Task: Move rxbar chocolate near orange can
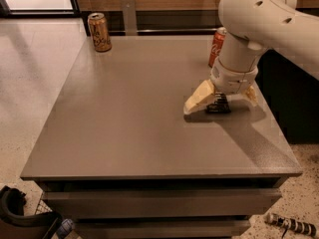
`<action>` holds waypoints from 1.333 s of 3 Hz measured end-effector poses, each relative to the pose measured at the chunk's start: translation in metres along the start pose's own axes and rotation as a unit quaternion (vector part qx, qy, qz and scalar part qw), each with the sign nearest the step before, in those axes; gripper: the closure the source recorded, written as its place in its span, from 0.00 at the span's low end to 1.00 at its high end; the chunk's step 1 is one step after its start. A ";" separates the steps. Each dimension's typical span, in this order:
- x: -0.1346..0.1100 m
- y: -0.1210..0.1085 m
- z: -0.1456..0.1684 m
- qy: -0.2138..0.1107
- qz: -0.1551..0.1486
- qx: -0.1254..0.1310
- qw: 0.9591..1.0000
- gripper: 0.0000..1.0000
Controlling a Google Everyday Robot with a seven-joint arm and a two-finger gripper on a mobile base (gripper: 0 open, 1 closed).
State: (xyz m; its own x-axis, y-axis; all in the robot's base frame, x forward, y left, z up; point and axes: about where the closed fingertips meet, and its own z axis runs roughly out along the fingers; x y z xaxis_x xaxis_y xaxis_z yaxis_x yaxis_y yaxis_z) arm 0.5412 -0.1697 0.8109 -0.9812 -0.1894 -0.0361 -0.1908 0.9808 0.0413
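The rxbar chocolate [218,105], a flat black bar, lies on the grey table [139,113] at the right, mostly hidden under my wrist. My gripper [222,101] is down over it, its cream fingers [198,97] spread open to either side of the bar, tips at the table top. The orange can [99,32] stands upright at the table's far left corner, far from the bar.
A red Coca-Cola can [217,46] stands just behind my arm at the far right. A grey upright post [128,15] stands behind the table's back edge. The table's right edge is close to the gripper. Clutter lies on the floor below.
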 end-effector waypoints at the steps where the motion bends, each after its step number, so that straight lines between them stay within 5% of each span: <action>1: -0.005 -0.001 -0.003 0.001 -0.002 -0.007 1.000 0.00; 2: -0.021 0.013 -0.005 0.001 -0.007 -0.016 1.000 0.00; 4: -0.035 0.018 0.015 0.010 0.019 0.007 1.000 0.00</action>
State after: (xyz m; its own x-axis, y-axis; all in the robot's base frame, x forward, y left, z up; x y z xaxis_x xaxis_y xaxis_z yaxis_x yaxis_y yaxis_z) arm 0.5727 -0.1443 0.7982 -0.9881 -0.1530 -0.0156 -0.1534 0.9878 0.0281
